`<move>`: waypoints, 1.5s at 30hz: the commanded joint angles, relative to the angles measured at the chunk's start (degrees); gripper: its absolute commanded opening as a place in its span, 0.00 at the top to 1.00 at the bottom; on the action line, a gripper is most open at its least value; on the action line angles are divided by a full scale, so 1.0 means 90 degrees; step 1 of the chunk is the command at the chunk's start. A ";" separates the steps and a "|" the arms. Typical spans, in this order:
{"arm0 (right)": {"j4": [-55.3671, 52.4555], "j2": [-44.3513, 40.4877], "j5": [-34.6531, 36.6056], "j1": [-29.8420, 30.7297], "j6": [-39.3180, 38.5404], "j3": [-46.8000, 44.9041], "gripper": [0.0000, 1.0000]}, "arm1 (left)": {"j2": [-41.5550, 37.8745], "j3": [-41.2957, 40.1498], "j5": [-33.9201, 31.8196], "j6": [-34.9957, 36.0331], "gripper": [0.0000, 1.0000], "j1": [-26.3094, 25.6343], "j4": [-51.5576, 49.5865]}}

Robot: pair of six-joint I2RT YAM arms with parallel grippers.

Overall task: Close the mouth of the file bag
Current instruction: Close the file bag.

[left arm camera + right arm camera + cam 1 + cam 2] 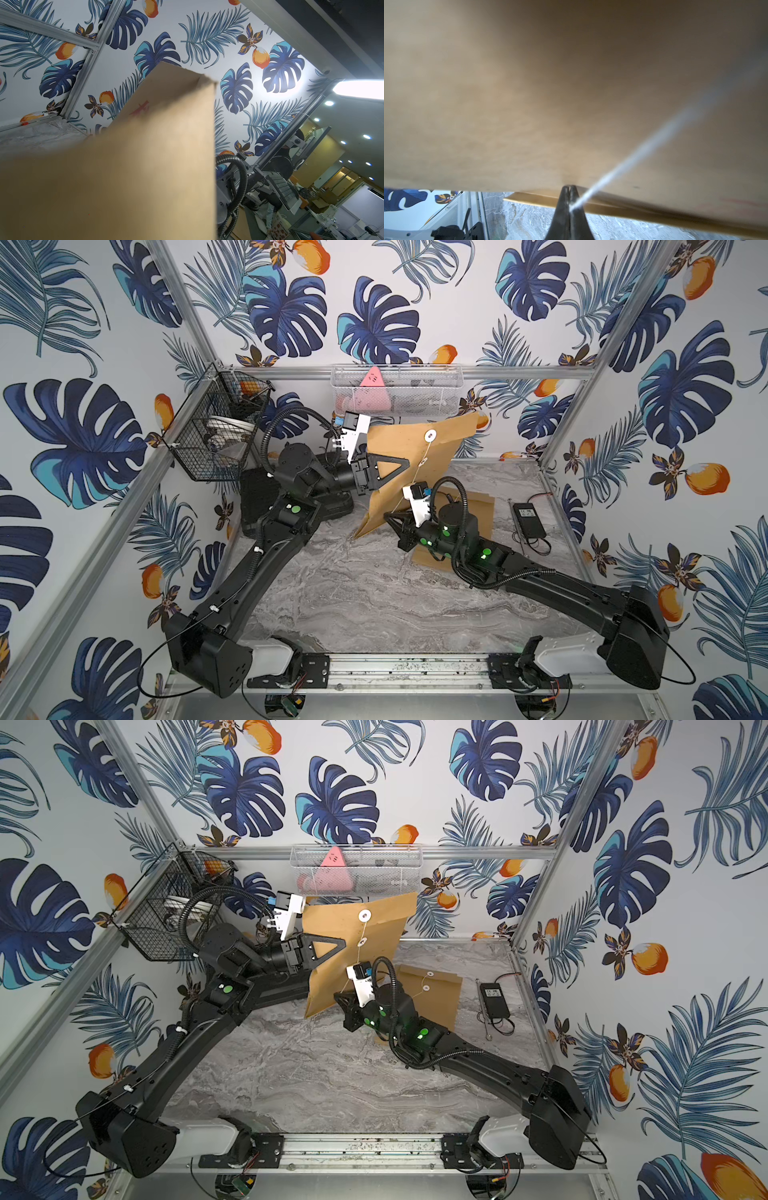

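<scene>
the kraft file bag [382, 497] stands tilted above the marble table [365, 593], mouth end up toward the back wall. its low corner is down by the tabletop, though whether it touches i cannot tell. two white discs show on its face, the upper disc [431, 434] and the lower disc [423, 461] just below. the white string [633, 153] runs down from them, taut and apart from the paper.

the right gripper [569, 189] is pinched closed on the string's free end, just off the bag's lower edge. the left gripper [399, 466] is clamped on the bag's side edge and holds it up.

the step in hand looks like winding the string round the lower disc. to do it well, the right arm should keep light, even tension and circle close to the paper, so the string slips under the disc's rim rather than over it. the left arm should hold the bag steady. too hard a pull could drag the bag in the left grip or draw the string out of the pinch. a second file bag [478, 506] lies flat under the right arm, so low sweeps need care.
</scene>
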 commanded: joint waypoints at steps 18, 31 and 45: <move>-0.1661 -0.1149 0.0280 -0.1286 0.0191 -0.0214 1.00 | 0.0162 -0.0753 -0.0032 -0.1819 1.00 0.0511 0.2150; -0.2977 -0.0643 0.1413 -0.2195 0.0072 0.1287 1.00 | 0.0100 -0.1581 -0.0082 -0.2752 1.00 0.0541 0.3330; -0.3024 -0.0712 0.1763 -0.2063 -0.0353 0.1758 1.00 | -0.0121 -0.1674 -0.0226 -0.1514 1.00 0.0532 0.1639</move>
